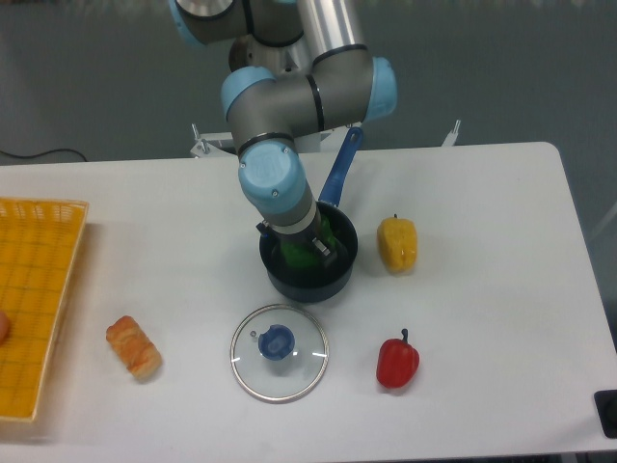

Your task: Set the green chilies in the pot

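The green chilies [326, 232] are a glossy green pepper, seen inside the pot [339, 266], a small dark saucepan at the table's middle. Its blue handle [338, 174] points to the back. My gripper [301, 247] reaches down into the pot from above, and its fingers [323, 253] are partly open around the green pepper. The gripper body hides most of the pepper. I cannot tell whether the pepper rests on the pot's bottom.
A glass lid with a blue knob [279, 351] lies in front of the pot. A yellow pepper [397, 244] is to the right, a red pepper [397, 361] at the front right. A bread roll [133, 346] and a yellow basket [37, 301] are on the left.
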